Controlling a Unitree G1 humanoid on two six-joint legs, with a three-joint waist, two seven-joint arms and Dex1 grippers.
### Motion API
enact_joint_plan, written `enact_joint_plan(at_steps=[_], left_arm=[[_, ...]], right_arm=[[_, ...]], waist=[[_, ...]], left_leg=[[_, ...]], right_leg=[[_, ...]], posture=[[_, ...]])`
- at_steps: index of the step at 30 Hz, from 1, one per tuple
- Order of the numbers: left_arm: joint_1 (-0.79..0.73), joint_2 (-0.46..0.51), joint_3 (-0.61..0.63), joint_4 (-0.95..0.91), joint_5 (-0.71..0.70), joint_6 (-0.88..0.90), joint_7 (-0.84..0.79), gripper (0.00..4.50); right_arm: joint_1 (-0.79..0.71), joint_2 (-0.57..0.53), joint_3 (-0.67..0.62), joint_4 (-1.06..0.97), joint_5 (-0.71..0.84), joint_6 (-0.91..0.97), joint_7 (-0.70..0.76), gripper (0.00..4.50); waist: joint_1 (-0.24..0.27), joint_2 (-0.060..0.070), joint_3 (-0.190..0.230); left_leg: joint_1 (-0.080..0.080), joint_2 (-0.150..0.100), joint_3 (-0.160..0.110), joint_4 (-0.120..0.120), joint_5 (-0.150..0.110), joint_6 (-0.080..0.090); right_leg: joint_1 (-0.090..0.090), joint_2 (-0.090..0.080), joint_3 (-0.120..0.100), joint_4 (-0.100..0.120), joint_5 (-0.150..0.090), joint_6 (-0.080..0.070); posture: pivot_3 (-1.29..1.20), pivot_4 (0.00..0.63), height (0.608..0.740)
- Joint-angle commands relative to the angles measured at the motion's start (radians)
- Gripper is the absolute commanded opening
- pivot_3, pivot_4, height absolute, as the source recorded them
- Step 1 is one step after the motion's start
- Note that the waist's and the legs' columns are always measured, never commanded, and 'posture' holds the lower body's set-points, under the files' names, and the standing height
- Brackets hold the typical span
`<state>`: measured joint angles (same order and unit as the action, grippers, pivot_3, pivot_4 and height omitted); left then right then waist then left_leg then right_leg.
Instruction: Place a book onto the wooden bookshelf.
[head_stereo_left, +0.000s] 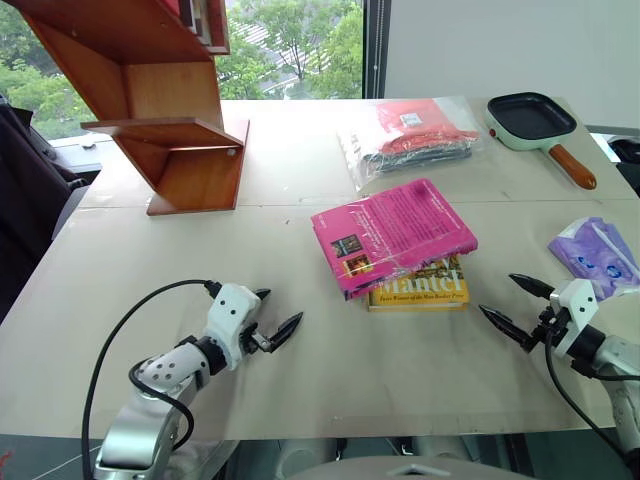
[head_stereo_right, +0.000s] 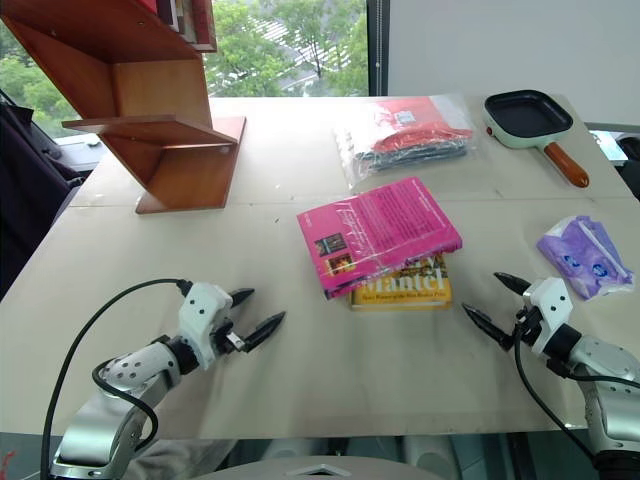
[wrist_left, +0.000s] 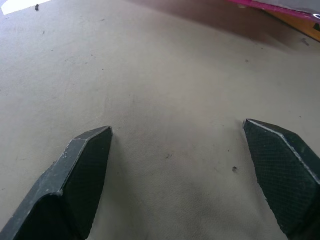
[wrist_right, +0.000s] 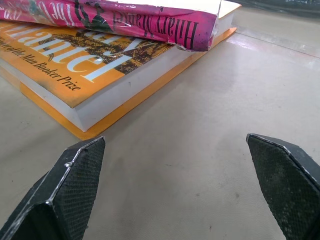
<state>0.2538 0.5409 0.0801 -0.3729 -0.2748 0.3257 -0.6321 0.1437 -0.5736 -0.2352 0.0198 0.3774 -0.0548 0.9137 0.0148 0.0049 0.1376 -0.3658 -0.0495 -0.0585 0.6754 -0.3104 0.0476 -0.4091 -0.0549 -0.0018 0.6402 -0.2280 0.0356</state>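
— Beige worktop (head_stereo_left: 300, 380), window behind. Where's the book (head_stereo_left: 392, 232)?
— Mid-worktop, lying askew on top of a yellow book (head_stereo_left: 420, 284). The bookshelf (head_stereo_left: 150, 90) stands at the far left corner, well apart.
— And the jaws?
— Left gripper (head_stereo_left: 272, 322) and right gripper (head_stereo_left: 515, 302) both spread wide, grasping nothing, low over the worktop either side of the books.

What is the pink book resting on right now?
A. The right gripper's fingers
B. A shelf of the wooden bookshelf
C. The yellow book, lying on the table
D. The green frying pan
C: the pink book lies askew on top of the yellow book, well apart from the wooden bookshelf, and both open grippers are clear of it.
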Motion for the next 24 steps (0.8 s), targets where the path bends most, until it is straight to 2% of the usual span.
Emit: enact_joint_plan(at_steps=[1,24], left_arm=[[0.036,0.002,0.004,-0.026,-0.039,0.009,-0.036,4.34],[0.024,0.014,-0.006,-0.023,-0.038,-0.017,-0.045,4.34]], right_arm=[[-0.002,-0.014,-0.03,-0.011,0.018,-0.01,0.005,4.5],[-0.011,-0.006,-0.022,-0.004,0.005,0.006,-0.041,4.5]], waist=[[0.0,0.0,0.0],[0.001,-0.001,0.0]], left_leg=[[0.0,0.0,0.0,0.0,0.0,0.0],[0.0,0.0,0.0,0.0,0.0,0.0]], right_leg=[[0.0,0.0,0.0,0.0,0.0,0.0],[0.0,0.0,0.0,-0.001,0.0,0.0]], posture=[[0.0,0.15,0.72],[0.0,0.15,0.72]])
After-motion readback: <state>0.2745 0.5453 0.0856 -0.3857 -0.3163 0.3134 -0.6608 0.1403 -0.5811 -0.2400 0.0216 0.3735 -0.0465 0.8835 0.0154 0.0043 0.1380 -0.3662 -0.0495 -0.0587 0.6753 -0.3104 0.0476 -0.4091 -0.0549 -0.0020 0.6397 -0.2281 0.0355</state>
